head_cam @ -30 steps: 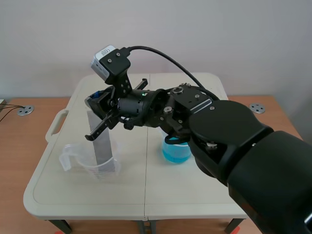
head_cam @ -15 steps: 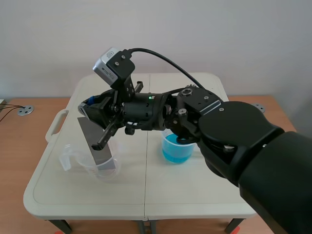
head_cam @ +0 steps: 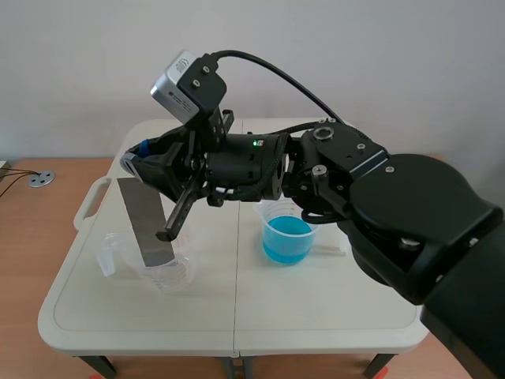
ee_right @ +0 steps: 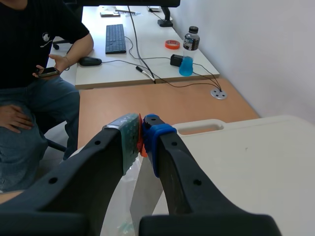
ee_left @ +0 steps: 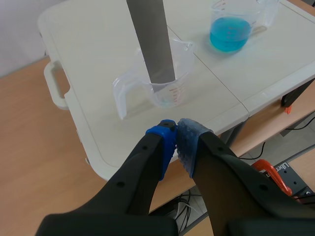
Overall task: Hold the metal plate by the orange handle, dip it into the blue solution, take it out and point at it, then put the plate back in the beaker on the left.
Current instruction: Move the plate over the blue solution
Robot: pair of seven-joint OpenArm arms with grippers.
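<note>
My right gripper (head_cam: 135,162) reaches from the right across the table and is shut on the orange handle (ee_right: 140,140) of the grey metal plate (head_cam: 146,223). The plate hangs tilted, its top leaning left and its lower end inside the clear empty beaker (head_cam: 158,268) on the left. In the left wrist view the plate (ee_left: 153,42) stands in that beaker (ee_left: 170,86). The beaker of blue solution (head_cam: 286,238) sits right of centre. My left gripper (ee_left: 176,135) is shut on nothing, held off the table's near left corner, and is hidden from the scene view.
Both beakers stand on a cream folding table (head_cam: 237,316) with a handle (head_cam: 88,207) at its left end. Beyond it, the right wrist view shows a seated person (ee_right: 29,73) at a desk with a keyboard (ee_right: 115,38) and a bottle (ee_right: 188,58).
My right gripper has risen and shifted left with the plate. The plate went from upright to tilted, its lower end staying in the left beaker.
</note>
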